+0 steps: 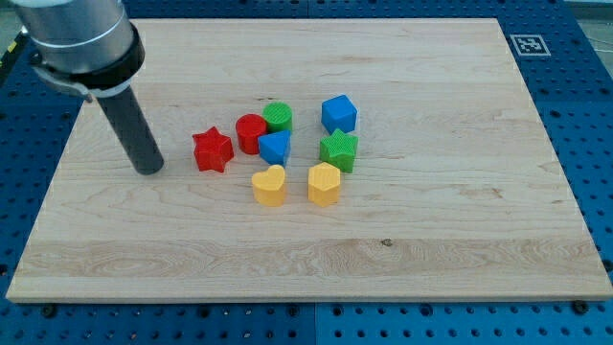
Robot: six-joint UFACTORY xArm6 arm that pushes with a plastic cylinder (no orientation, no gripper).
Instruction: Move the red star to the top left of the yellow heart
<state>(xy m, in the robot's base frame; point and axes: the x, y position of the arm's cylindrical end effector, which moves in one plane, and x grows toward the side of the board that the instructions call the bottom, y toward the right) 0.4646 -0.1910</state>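
Moving just left of the red star, my tip grips nothing, having no pincer; the star, up-left of the yellow heart, looks light, rigid, pushable on flat sides.

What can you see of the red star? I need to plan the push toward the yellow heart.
The red star is a small, chunky, matte block, plastic by its look, lying flat on the wooden board. It sits left of the cluster, apart from the red cylinder up to its right. The yellow heart lies to its lower right, not touching. My tip is to the star's left across a gap, so nothing touches it.
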